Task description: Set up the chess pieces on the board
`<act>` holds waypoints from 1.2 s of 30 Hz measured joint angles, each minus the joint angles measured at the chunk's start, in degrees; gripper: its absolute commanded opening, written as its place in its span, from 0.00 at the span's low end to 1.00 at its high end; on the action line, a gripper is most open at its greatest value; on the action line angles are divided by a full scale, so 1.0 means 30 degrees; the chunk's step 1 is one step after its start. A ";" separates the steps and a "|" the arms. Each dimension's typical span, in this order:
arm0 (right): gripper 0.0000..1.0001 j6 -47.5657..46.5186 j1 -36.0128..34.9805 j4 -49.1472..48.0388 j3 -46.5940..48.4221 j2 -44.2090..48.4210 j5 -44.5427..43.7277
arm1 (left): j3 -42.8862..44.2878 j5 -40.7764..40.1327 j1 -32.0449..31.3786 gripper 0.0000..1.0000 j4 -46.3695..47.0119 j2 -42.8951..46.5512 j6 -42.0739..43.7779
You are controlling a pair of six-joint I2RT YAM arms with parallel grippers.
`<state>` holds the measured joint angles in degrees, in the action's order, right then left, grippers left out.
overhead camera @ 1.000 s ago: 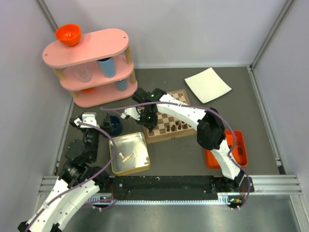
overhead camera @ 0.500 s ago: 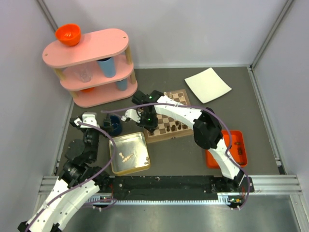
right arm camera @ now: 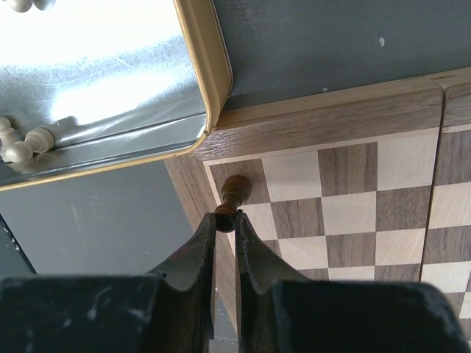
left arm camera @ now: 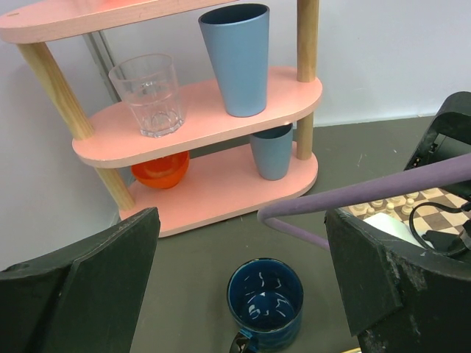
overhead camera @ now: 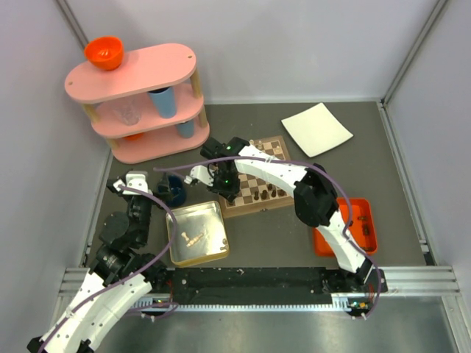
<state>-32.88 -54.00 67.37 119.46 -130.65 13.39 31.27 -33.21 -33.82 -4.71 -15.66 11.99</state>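
Observation:
The chessboard [overhead camera: 257,176] lies mid-table; its near-left corner fills the right wrist view [right arm camera: 346,198]. My right gripper [right arm camera: 226,218] is shut and empty just above a small dark brown chess piece [right arm camera: 232,193], its base on the corner dark square. In the top view that gripper [overhead camera: 224,181] hangs over the board's left corner. Several dark pieces [overhead camera: 266,193] stand along the board's near edge. Pale pieces [right arm camera: 22,144] lie in the silver tin [overhead camera: 196,233]. My left gripper [left arm camera: 243,294] is open and empty above a blue mug [left arm camera: 265,303].
A pink three-tier shelf [overhead camera: 140,103] holds an orange bowl [overhead camera: 103,52], a glass [left arm camera: 149,94] and blue cups [left arm camera: 237,56]. A white plate [overhead camera: 316,129] lies at the back right. An orange tray [overhead camera: 349,228] with dark pieces sits at the right.
The right gripper has come down slightly over the near-left corner of the board. The left arm has not moved.

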 measured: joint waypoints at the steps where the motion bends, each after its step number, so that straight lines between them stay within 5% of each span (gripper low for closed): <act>1: 0.09 0.0000 0.0000 0.0029 0.0036 -0.0015 0.0000 | 0.0000 0.0000 0.0000 0.99 0.0000 0.0000 0.0000; 30: 0.35 0.0029 0.0000 0.0073 0.0597 -0.0415 -0.0022 | 0.0000 0.0277 0.0000 0.99 0.0000 -0.0007 0.0000; 36: 0.49 0.0036 0.0000 0.0073 0.0619 -0.0415 -0.0066 | 0.0000 0.0277 0.0000 0.99 0.0000 -0.0022 -0.0007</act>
<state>-32.77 -54.00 67.59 121.32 -131.90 13.19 31.27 -32.38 -33.82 -4.71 -15.73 11.97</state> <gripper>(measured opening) 0.415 0.990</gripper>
